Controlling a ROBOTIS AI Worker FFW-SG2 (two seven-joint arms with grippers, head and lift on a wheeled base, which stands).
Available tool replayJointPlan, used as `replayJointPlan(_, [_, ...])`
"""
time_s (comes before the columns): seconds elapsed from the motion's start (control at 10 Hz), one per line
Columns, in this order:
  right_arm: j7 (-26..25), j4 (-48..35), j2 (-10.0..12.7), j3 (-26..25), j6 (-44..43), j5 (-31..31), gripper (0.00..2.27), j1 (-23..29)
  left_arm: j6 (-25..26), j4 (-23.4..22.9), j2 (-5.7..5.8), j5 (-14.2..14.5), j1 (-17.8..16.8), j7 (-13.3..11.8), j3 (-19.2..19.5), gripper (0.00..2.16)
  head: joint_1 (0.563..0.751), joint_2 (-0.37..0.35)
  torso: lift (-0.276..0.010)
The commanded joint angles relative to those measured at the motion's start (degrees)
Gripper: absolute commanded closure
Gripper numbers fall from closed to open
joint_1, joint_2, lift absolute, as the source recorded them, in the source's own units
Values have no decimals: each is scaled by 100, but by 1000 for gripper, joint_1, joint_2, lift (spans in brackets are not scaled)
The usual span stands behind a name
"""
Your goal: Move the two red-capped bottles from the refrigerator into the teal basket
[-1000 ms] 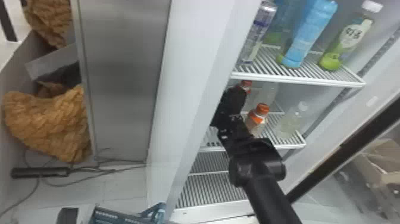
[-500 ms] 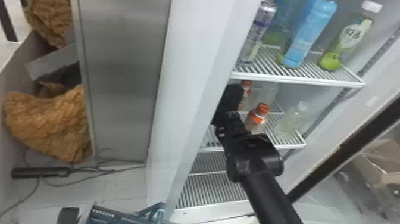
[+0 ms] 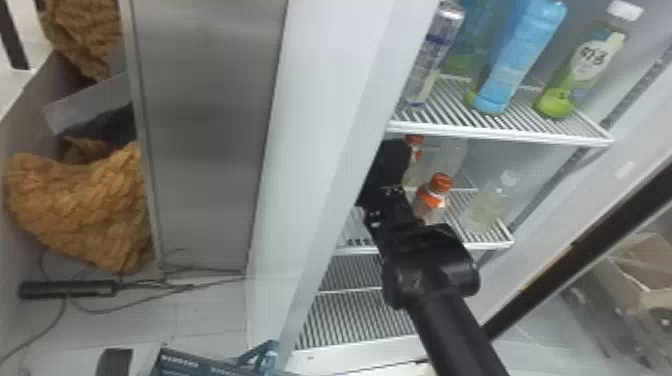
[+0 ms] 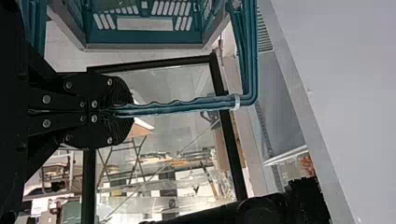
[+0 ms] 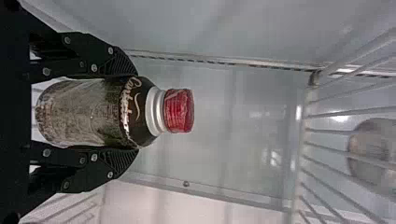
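Right pincer [image 3: 387, 172]: inside refrigerator, at lower shelf level; both fingers clamped on the bottle, one each side.
Red-capped bottle [image 5: 93, 114]: dark label, white neck ring; upright between those fingers.
Left pincer [image 4: 126, 111]: fingers together on the basket handle [image 4: 182, 106].
Teal basket [image 3: 200, 366]: outside refrigerator, by its left side, at head view's bottom edge.
Lower shelf [image 3: 492, 245]: front orange-capped bottle [image 3: 432, 200] standing near right pincer, another [image 3: 414, 150] farther back; clear bottle [image 3: 487, 207] to their right.
Upper shelf [image 3: 500, 134]: left to right, silver-and-blue container [image 3: 432, 60], blue bottle [image 3: 522, 55], white-capped green bottle [image 3: 585, 65].
Second red-capped bottle: cannot tell which.
Floor, far left: black power strip [image 3: 67, 289] and cables, below brown textured bundle [image 3: 82, 215].
Far right: cardboard box [image 3: 645, 280], beyond the door's dark frame [image 3: 575, 250].
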Motion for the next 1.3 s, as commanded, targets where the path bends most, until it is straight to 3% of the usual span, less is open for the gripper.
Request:
replayJointPlan(0.0, [-35,-132,0,-55,-10,52,903,106,0,13,4,0,14,-1,-4,1173,695,-350,-224])
replayJointPlan(1.2, [132,-4084,9,-935,1270,-439,903,3073,0,13,13,23,70,-27,121,1173,695,-350,-224])
